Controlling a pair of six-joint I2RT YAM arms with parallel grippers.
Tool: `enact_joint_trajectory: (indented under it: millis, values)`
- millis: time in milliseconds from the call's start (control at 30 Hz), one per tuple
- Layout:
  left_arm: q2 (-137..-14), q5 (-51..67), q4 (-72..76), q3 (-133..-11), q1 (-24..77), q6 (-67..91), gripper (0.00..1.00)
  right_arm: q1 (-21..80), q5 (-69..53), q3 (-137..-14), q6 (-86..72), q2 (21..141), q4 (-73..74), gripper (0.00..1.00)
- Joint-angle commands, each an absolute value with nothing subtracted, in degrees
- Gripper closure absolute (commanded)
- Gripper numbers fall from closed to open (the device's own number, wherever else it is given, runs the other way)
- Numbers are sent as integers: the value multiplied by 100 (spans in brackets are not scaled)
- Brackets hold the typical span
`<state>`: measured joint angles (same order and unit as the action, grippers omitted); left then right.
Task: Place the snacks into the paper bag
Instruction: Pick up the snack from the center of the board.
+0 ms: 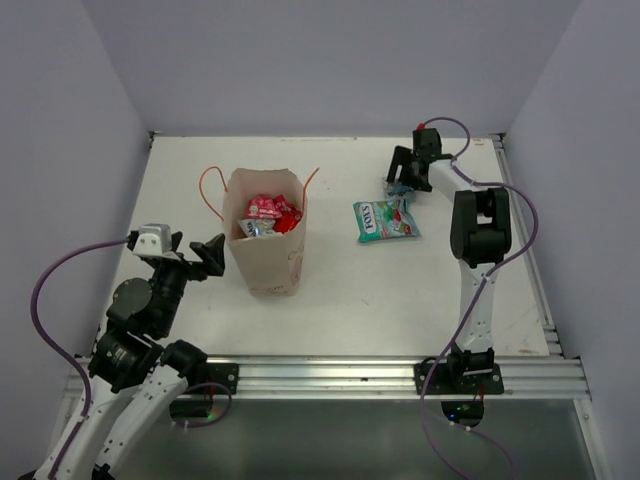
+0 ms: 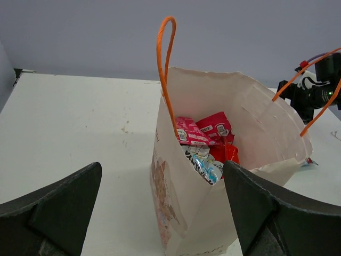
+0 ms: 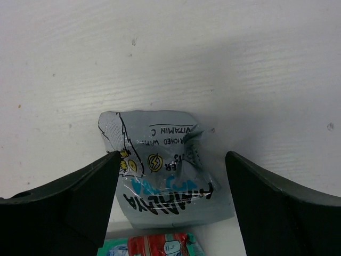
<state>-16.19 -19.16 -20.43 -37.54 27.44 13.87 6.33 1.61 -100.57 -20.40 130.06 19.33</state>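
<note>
Left gripper (image 1: pixel 188 250) is hanging just beside the paper bag (image 1: pixel 268 262), on its left, with the jaws spread wide and nothing between them.

The paper bag is standing upright left of centre on the table (image 1: pixel 350 290). Its mouth is facing up and its orange cord handles are splaying out to either side. Several red and pink snacks (image 1: pixel 268 213), plus a silvery-blue one, are lying inside it, so most of the task appears done.

Two packets are lying outside the bag, to its right. The FOX'S packet (image 1: pixel 384 220) is lying flat, well apart from the bag. Its long axis is running roughly left to right across the table, slightly tilted.

The light-blue packet (image 3: pixel 165 176) is lying flat just beyond it, toward the far right. It is near square in outline. Its print is reading upside down in the wrist view, so its top edge is pointing back toward the wrist camera.

Right gripper (image 3: pixel 173 154) is hovering directly over this packet, its jaws apart and straddling it, not pinching it.

Judgement: these two packets need bagging, and the light-blue one appears to be next.
</note>
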Motion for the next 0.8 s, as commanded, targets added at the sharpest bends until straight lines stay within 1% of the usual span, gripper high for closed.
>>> enact_joint_trajectory:
  millis: [0,33,67,167,200,333,400,433,500,533,633,667,767]
  values:
    - [-1573,-1758,-1819,-3709,2733,1257,0,615,334,-10318,-1864,13262,2354,16]
    - [-1573,-1758,-1819,-3700,2733,1248,0,607,360,-10362,-1820,13306,2434,17]
    - [-1573,-1767,-1802,-3691,2733,1239,0,615,360,-10371,-1819,13315,2469,23]
    - [-1608,-1775,-1758,-3683,2733,1230,0,607,369,-10406,-1837,13359,2688,29]
    - [-1617,-1775,-1758,-3674,2733,1230,0,606,387,-10398,-1854,13368,2733,35]
    - [-1635,-1810,-1775,-3674,2733,1230,0,615,448,-10196,-1898,13281,2760,49]
    - [-1635,-1811,-1758,-3674,2733,1230,0,589,466,-10082,-1898,13167,2672,58]
    - [-1617,-1811,-1758,-3674,2733,1230,0,580,492,-9994,-1933,13140,2663,65]
    - [-1617,-1811,-1767,-3674,2733,1230,0,528,536,-9888,-1969,13009,2637,71]
    - [-1617,-1819,-1775,-3674,2733,1230,0,493,562,-9748,-2030,12964,2611,79]
    - [-1608,-1793,-1775,-3665,2733,1239,0,370,685,-9406,-2170,12728,2506,90]
    - [-1608,-1767,-1775,-3665,2733,1239,0,334,686,-9309,-2206,12666,2479,96]
    - [-1617,-1723,-1767,-3665,2733,1231,0,167,651,-8904,-2381,12367,2391,100]
